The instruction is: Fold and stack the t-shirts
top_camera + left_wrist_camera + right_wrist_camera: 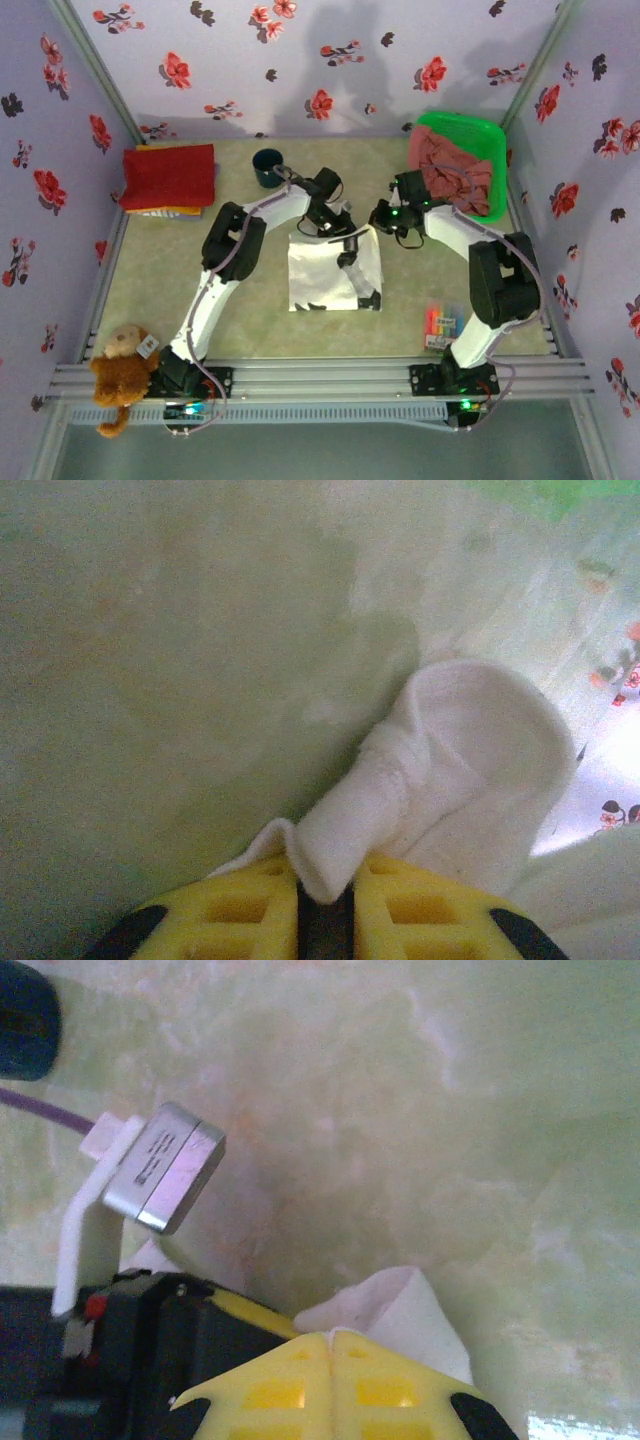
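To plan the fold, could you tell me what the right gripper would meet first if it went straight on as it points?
Past the white t-shirt corner it pinches, the right gripper would probably meet the bare table; the left arm's camera sits to the side.

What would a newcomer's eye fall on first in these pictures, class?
First, the white shirt spread in the middle of the table, its far edge pinched by the left hand and the right hand. Next come the green basket of pink shirts in the far right corner and the red shirt folded at the far left.
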